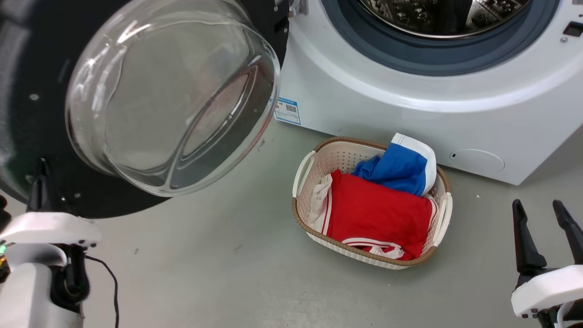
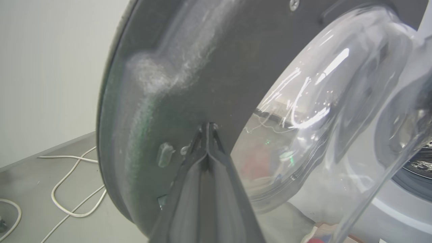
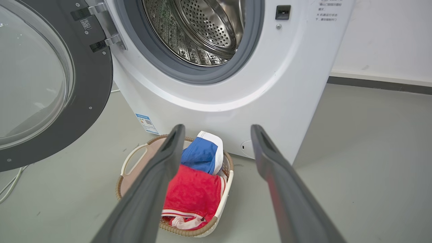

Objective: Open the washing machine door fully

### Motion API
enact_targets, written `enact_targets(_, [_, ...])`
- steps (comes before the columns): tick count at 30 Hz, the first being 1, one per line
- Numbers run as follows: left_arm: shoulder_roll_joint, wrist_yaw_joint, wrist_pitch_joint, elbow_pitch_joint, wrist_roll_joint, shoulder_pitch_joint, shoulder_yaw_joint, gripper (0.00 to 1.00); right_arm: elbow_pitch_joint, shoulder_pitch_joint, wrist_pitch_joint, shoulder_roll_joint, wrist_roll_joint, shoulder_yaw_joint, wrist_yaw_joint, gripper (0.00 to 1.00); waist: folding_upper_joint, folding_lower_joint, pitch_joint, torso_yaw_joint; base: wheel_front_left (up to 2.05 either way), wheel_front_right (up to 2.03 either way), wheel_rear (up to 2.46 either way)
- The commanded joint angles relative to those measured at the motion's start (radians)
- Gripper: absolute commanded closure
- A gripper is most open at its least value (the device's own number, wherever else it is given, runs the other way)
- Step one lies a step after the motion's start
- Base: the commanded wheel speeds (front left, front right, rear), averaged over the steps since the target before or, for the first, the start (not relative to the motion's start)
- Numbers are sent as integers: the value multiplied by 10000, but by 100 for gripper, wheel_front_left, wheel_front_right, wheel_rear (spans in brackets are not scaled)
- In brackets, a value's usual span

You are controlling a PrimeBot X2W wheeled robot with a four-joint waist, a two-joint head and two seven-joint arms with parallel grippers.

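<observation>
Door stands out to the left of the machine, hinged at the opening's left edge, glass bowl facing the robot. Left gripper: fingers pressed together, tips seemingly against the door's black ring near its lower edge. It is the nearer arm, so the push should go leftward, away from the drum. Right gripper: spread, empty, well apart. Basket on the floor before the machine, probably outside the door's swing.
</observation>
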Motion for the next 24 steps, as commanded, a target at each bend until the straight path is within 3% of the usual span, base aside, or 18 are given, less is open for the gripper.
enact_targets(1, [96,-26,-65,224,-47,-213,126,100,-46,-144,-16,-63,54,11,-2,0,0,-1,72,-26,0,0,0])
enact_targets(12, [206,-311,-159,1222,151,-521,570,100,208,-260,-184,-48,56,116,-2,0,0,-1,-10,-202,0,0,0])
enact_targets(18, [-182,-132,-159,241,878,411,671,100,459,-2,-353,125,65,122,-2,0,0,-1,-593,-189,0,0,0])
enact_targets(24, [-552,97,-150,-847,1697,1629,68,100,673,261,-494,298,48,145,-2,0,0,-1,-1298,-73,0,0,0])
